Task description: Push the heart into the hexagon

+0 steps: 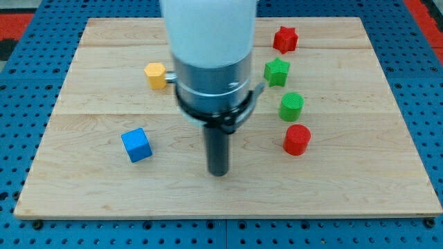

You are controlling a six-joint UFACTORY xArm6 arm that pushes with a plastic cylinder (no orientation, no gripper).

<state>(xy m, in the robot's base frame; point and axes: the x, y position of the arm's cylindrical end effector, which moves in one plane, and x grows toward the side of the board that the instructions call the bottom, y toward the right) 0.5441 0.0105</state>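
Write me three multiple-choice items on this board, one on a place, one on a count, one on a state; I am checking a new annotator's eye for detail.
1. Where does the blue cube lie relative to my tip?
A. To the view's left of it
B. To the view's right of it
C. Right under it

2. How many green blocks show?
A. One
B. Two
C. Three

3. Is my tip touching any block?
A. Yes, the red cylinder
B. Yes, the blue cube
C. No, it stands apart from all of them

Answers:
1. A: the cube sits well left of the rod's lower end.
2. B: a green star and a green cylinder lie in the right-hand column.
3. C: bare wood shows all round the tip; the red cylinder lies off to the right.
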